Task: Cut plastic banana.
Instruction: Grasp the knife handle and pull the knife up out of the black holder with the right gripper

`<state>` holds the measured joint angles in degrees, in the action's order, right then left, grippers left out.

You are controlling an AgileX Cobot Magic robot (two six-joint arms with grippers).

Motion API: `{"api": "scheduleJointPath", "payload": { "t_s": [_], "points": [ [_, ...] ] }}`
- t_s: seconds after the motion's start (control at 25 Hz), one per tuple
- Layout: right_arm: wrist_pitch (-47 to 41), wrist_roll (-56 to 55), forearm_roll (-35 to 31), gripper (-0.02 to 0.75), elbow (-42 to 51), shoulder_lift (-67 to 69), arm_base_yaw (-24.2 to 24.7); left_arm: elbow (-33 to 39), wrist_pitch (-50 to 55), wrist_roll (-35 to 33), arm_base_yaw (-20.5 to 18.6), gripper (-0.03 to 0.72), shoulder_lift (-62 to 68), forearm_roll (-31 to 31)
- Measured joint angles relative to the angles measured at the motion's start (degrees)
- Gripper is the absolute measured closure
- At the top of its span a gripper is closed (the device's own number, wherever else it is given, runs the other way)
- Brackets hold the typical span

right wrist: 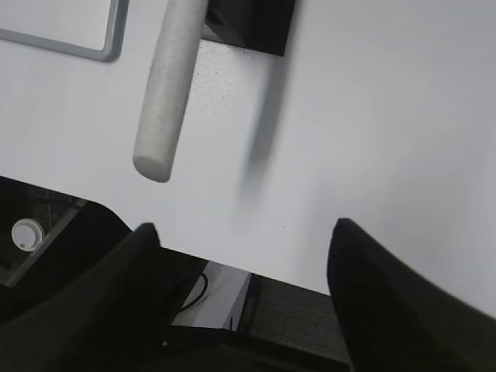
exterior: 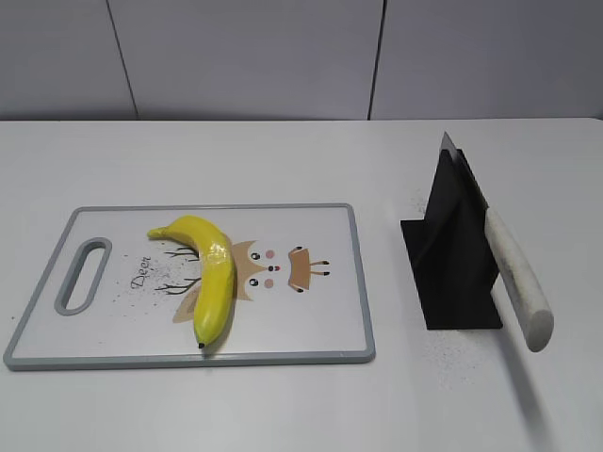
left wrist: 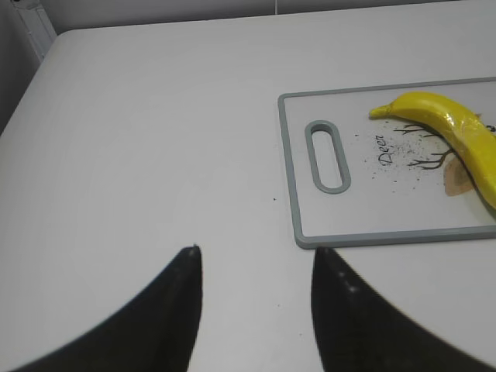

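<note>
Risk of knocking the pale-handled knife (exterior: 513, 273) from its black stand (exterior: 452, 254), glossy yellow curved plastic banana (exterior: 205, 273) uncut, both grippers' jaws spread, empty.

Banana (exterior: 207, 273) on board (exterior: 320, 320), knife stand (exterior: 452, 264) right.
</note>
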<state>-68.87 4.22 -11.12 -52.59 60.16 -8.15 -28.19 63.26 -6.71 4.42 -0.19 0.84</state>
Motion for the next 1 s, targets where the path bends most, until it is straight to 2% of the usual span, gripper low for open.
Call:
{"api": "scheduleJointPath", "payload": {
  "t_s": [0.24, 0.52, 0.88, 1.0],
  "points": [
    [1.5, -2.5, 0.1, 0.251, -4.0, 8.5, -6.3, 0.0, 0.0, 0.0, 0.0, 0.243, 0.0, 0.0],
    [8.0, -15.1, 4.5, 0.253, -4.6, 16.2, -15.7, 0.0, 0.0, 0.0, 0.0, 0.243, 0.0, 0.0],
    [11.6, -20.1, 7.6, 0.255, -4.6, 26.1, -16.2, 0.0, 0.0, 0.0, 0.0, 0.243, 0.0, 0.0],
    [12.1, -21.0, 7.6, 0.281, -4.6, 28.7, -16.2, 0.0, 0.0, 0.0, 0.0, 0.243, 0.0, 0.0]
  ]
}}
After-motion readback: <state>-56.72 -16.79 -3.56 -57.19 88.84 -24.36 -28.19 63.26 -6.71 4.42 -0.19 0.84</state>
